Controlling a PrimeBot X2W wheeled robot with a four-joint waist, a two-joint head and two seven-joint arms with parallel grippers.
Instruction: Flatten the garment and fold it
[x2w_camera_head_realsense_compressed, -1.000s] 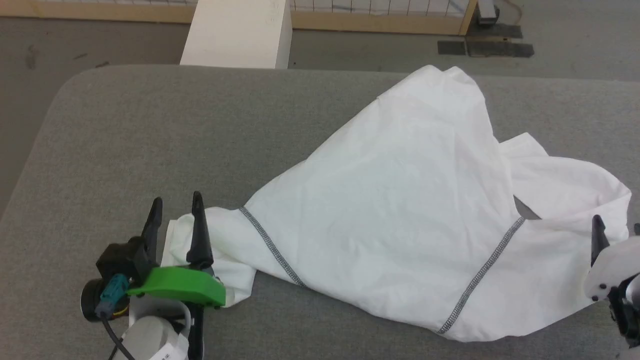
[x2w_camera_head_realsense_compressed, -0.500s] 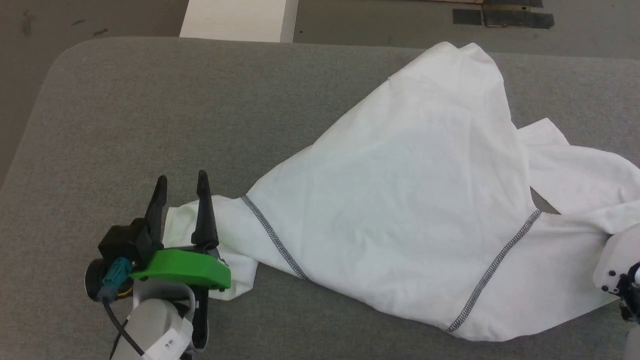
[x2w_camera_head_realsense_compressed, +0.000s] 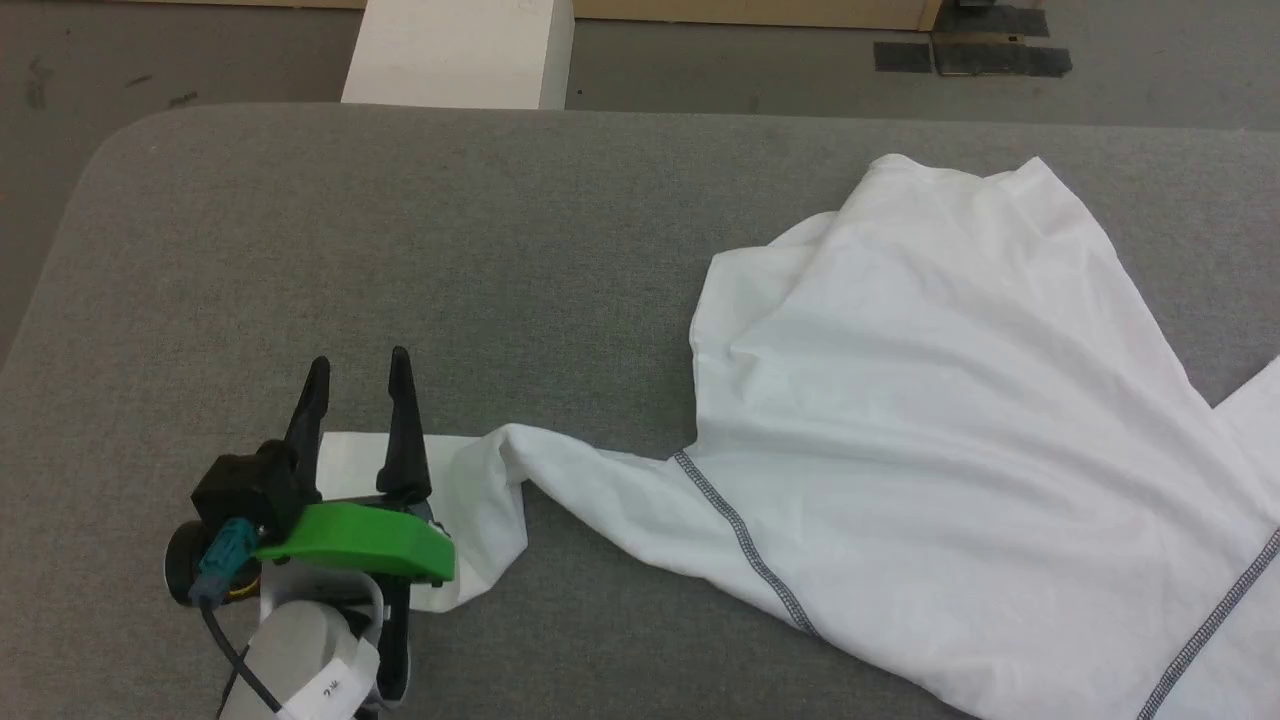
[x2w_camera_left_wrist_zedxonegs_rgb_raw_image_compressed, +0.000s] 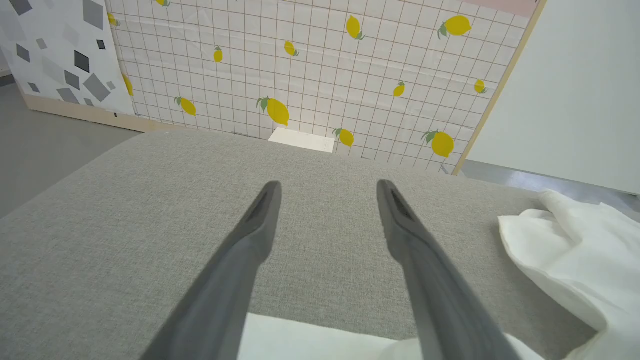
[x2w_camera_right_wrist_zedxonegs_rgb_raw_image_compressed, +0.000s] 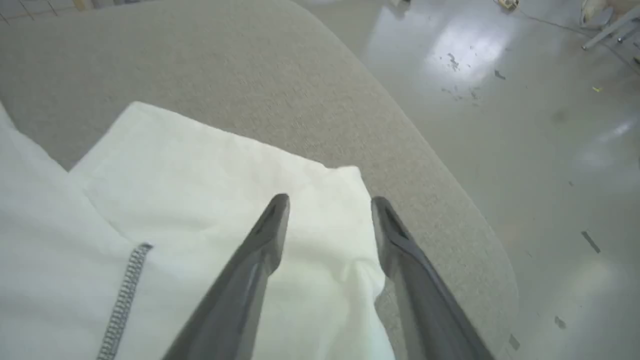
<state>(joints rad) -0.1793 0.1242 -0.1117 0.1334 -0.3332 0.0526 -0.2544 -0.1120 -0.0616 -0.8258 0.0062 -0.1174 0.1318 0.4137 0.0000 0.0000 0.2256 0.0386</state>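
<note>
White long-sleeved shirt lies on the grey padded table; its body is spread over the right half and runs past the right and near edges of the head view; top of the body reaches toward the far edge, rumpled, with a fold along its left side; one sleeve stretches left from the body along the near edge, twisted partway; cuff end lies flat near the table's near-left corner; dark grey zigzag seam crosses where sleeve meets body; a second zigzag seam at lower right.

Left gripper sits over the cuff end, fingers spread wide, one finger on each side of the white cloth, tips pointing at the far edge; nothing pinched; green bracket on its wrist; left wrist view has the same gripper released over bare grey surface, white cloth under the finger bases, more shirt heaped to the side.

Right gripper in its wrist view: fingers apart, hovering over another flat end of the shirt close to a rounded table corner; cloth under them, not clamped; zigzag seam nearby; shiny floor beyond the edge.

White box stands past the far edge; lemon-print grid panel behind it.
</note>
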